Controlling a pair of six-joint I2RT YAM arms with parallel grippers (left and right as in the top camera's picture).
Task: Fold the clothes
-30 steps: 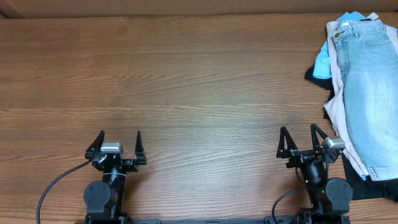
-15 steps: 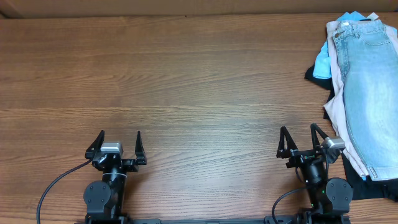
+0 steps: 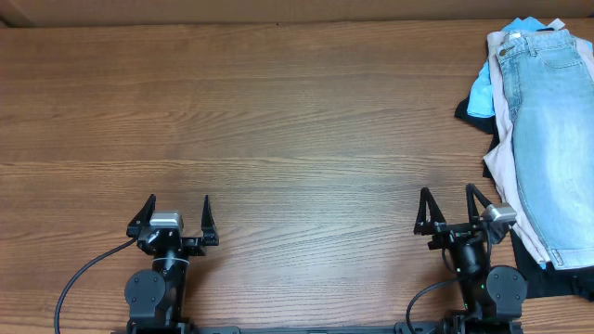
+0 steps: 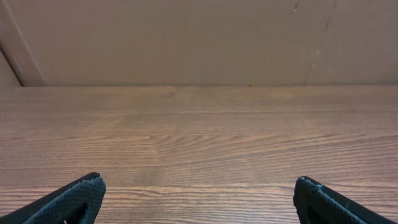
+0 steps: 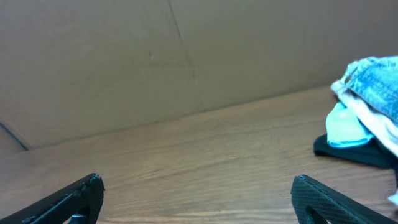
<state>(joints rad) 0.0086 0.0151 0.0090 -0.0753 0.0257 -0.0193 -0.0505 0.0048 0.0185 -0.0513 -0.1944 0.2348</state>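
Note:
The light-blue denim shorts (image 3: 553, 139) lie on top of a pile at the table's right edge, over a beige garment (image 3: 498, 162), a bright blue one (image 3: 481, 93) and a black one (image 3: 471, 113). The pile's top also shows at the right of the right wrist view (image 5: 373, 81). My left gripper (image 3: 178, 206) is open and empty near the front edge, far left of the pile; it also shows in the left wrist view (image 4: 198, 186). My right gripper (image 3: 446, 200) is open and empty, just left of the pile; it also shows in the right wrist view (image 5: 198, 186).
The wooden table (image 3: 278, 121) stretches between the arms and a brown cardboard wall (image 4: 186, 37) at the back. A black cable (image 3: 79, 278) runs from the left gripper toward the front left.

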